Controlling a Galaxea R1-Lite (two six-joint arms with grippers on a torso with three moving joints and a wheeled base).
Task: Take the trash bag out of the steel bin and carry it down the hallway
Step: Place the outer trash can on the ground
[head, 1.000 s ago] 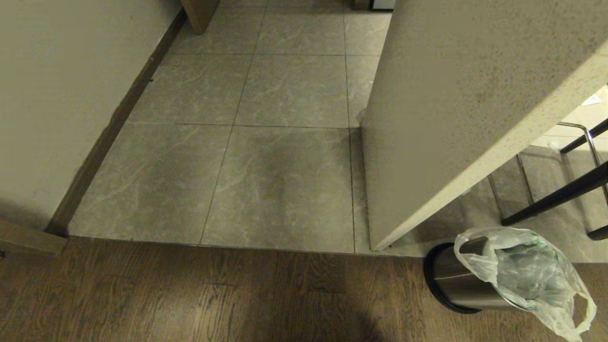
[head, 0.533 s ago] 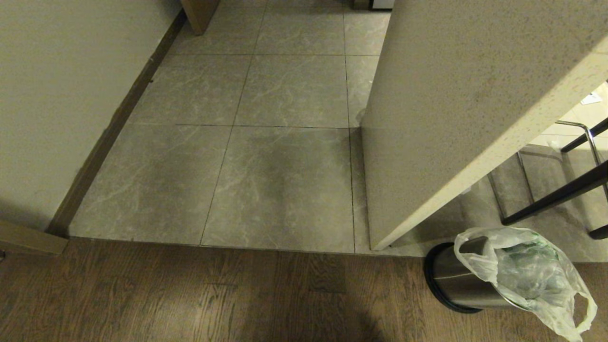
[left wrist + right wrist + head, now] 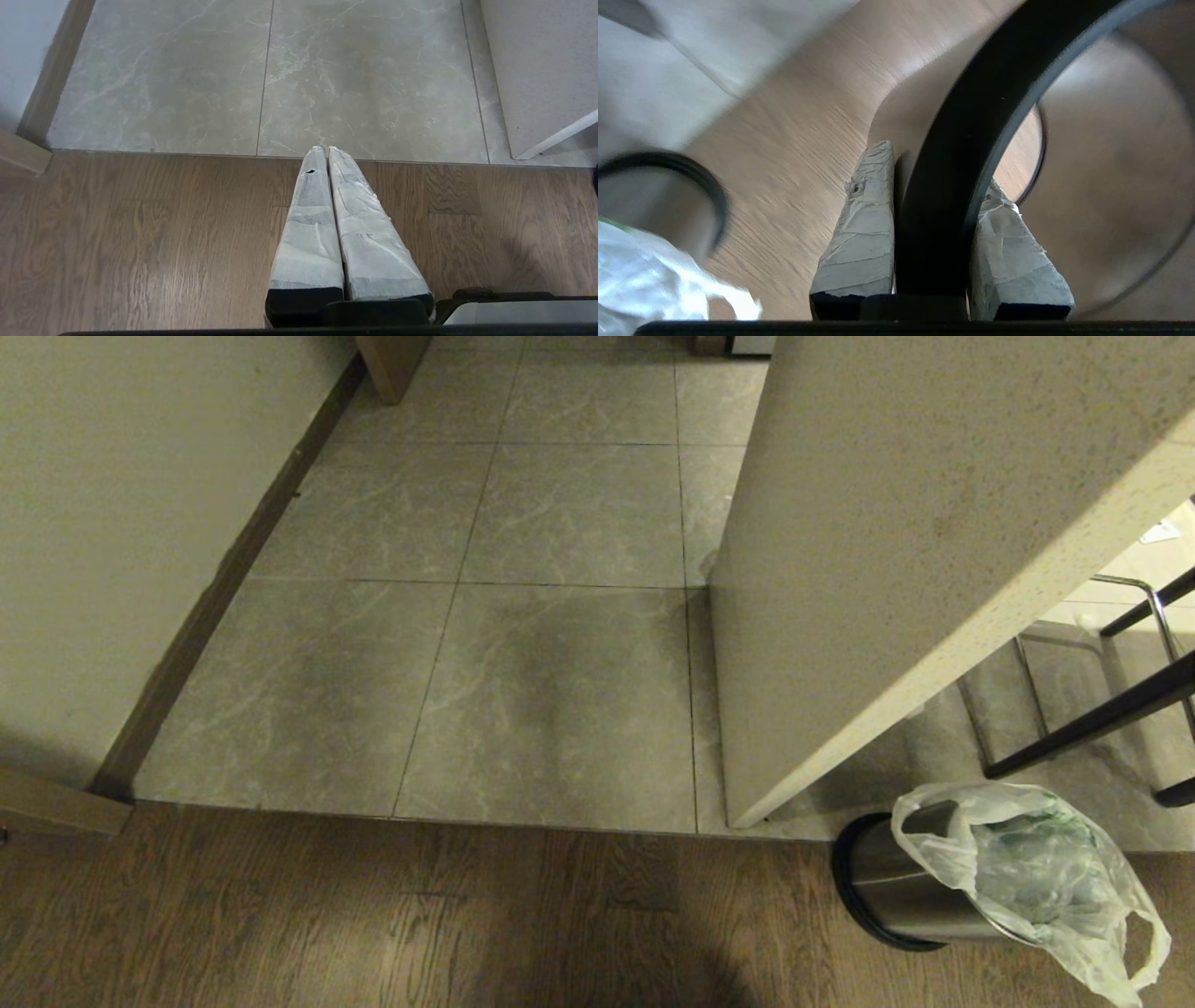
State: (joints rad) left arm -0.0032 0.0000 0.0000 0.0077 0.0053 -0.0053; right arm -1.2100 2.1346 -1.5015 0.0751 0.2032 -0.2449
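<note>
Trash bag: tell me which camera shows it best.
Head view: the trash bag shows whole, draped over the bin, green scraps inside. The right wrist view catches only a blurred corner; the left wrist view shows none.

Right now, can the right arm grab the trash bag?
Probably not yet: the right gripper has its fingers clamped on a black ring, so it looks occupied. The trash bag itself sits uncovered in the steel bin.

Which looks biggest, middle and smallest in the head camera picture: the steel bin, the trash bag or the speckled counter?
1. speckled counter
2. trash bag
3. steel bin, though the bag hides part of it, so those two are unsure.
</note>
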